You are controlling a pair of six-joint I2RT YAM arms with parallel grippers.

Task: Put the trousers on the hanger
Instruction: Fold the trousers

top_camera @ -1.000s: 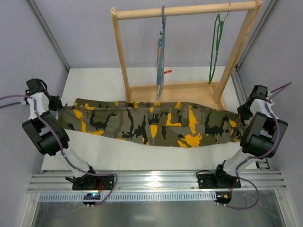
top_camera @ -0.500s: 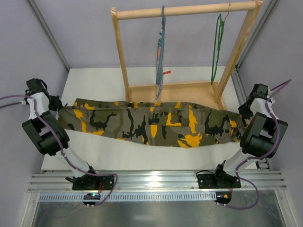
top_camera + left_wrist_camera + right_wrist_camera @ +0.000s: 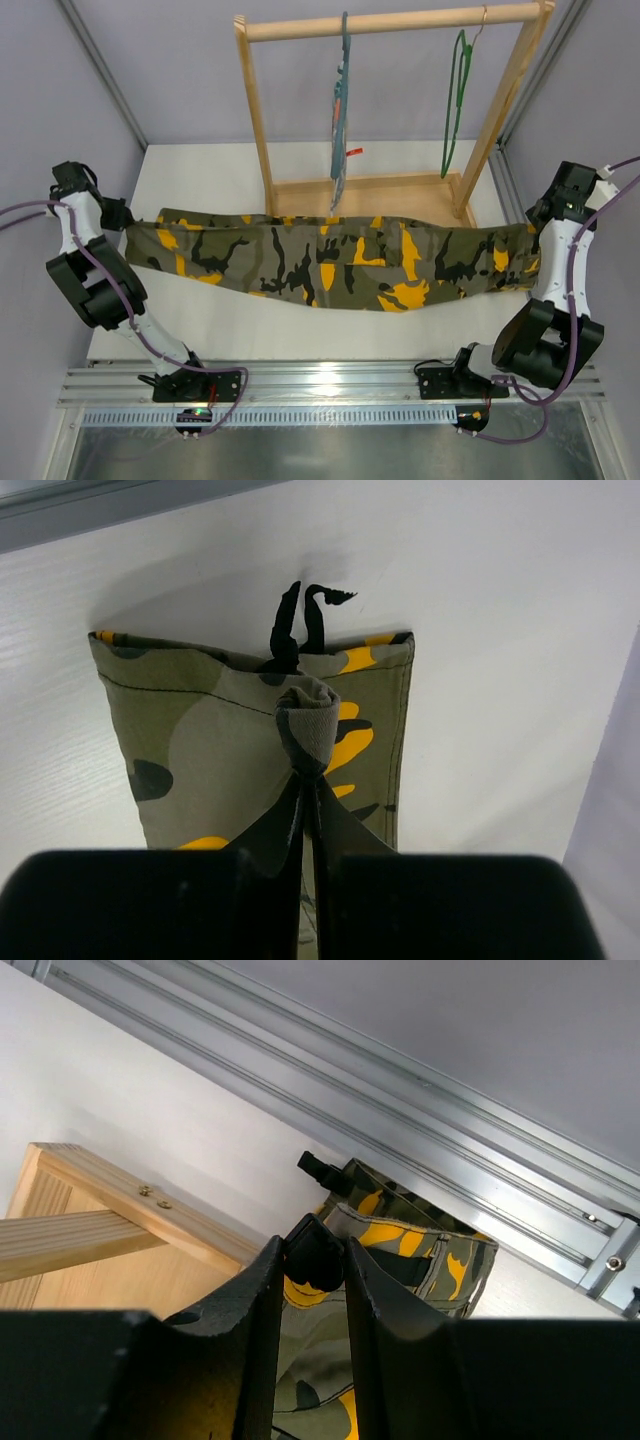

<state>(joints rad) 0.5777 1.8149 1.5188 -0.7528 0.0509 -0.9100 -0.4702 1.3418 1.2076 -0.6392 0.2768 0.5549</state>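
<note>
The left jaws are clamped on one end of the trousers (image 3: pixel 330 262) and the right jaws pinch the other, the cloth stretched out over the table (image 3: pixel 300 335). Behind it, the hanger (image 3: pixel 455 100) hangs from the wooden rack (image 3: pixel 390 22).

Changes since the earlier views:
- Right arm (image 3: pixel 556 262): forearm now upright, elbow dropped towards the base, wrist carried higher and further right.
- Right gripper (image 3: pixel 312 1246): moved outward with it, jaws slightly narrower on the cloth.
- Trousers (image 3: pixel 330 258): right end drawn further right, cloth pulled straighter across the table (image 3: pixel 300 340).
</note>
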